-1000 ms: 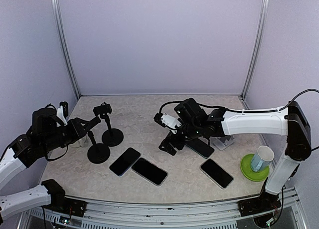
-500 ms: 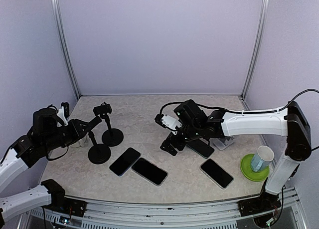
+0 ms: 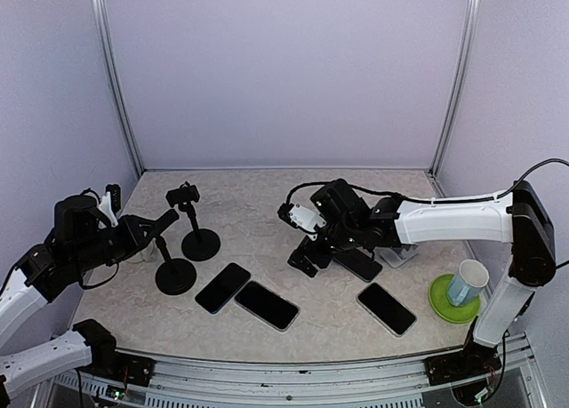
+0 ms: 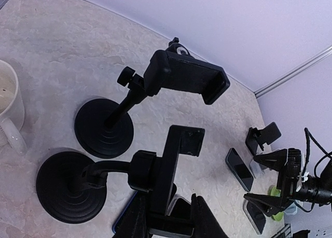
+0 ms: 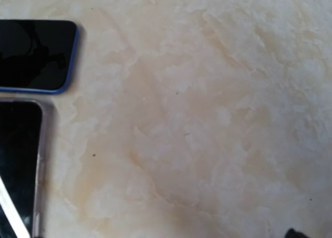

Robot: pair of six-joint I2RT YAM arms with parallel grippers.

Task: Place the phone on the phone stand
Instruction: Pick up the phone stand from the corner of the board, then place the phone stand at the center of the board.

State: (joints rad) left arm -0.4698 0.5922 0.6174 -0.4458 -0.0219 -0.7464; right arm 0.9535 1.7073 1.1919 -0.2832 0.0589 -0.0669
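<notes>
My left gripper reaches in from the table's left edge, close to the side wall, to the near phone stand. Its fingers stand narrowed on either side of the lower end of that stand's cradle, black against black, so I cannot tell whether they press it. The far phone stand is just behind, its round base beside the near one's, and a white mug sits left of both bases. My right gripper hovers mid-table, fingers spread wide, holding nothing. All phones lie flat: a blue-edged phone and a clear-cased phone, nearly touching, just right of the near stand's base; a third phone under my right arm; a fourth phone near the front edge. Bare marble table separates the stands from my right gripper.
</notes>
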